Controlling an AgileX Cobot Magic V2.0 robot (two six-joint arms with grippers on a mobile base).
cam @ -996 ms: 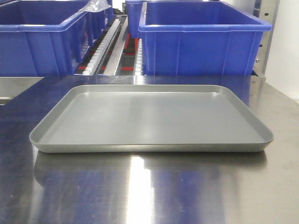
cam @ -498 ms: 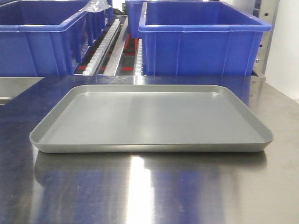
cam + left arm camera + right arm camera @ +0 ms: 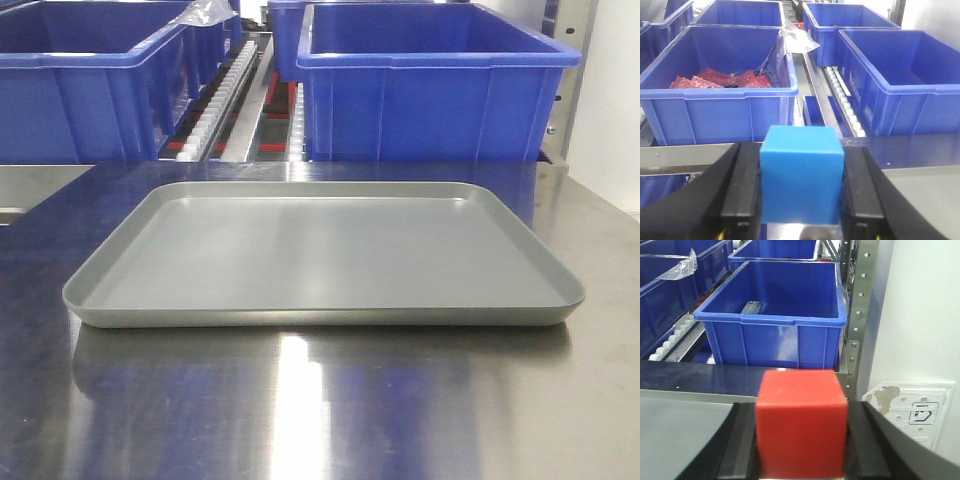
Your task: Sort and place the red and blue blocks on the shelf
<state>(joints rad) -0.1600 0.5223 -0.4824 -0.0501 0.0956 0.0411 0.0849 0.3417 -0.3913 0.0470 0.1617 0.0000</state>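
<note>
We are logging two blocks, wrist views only: one blue block [image 3: 801, 175], left gripper [image 3: 801, 197] clamping it; one red block [image 3: 801, 422], right gripper [image 3: 801, 442] clamping it, both before the shelf [image 3: 685, 152]. Front view is adding one grey tray [image 3: 320, 316].

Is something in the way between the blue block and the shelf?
Nothing visible lies between the blue block, held by the left gripper, and the shelf rail. Blue bins sit on the shelf behind it.

FRONT: shallow grey rounded-corner tray [image 3: 320, 316] lies low on brushed steel table [image 3: 320, 420], open above | BEHIND: two tall blue plastic bins [image 3: 430, 110] block passage, narrow white roller track [image 3: 222, 100] in the gap between | RIGHT: perforated upright of grey steel shelf [image 3: 860, 300], then white wall [image 3: 920, 315]
</note>
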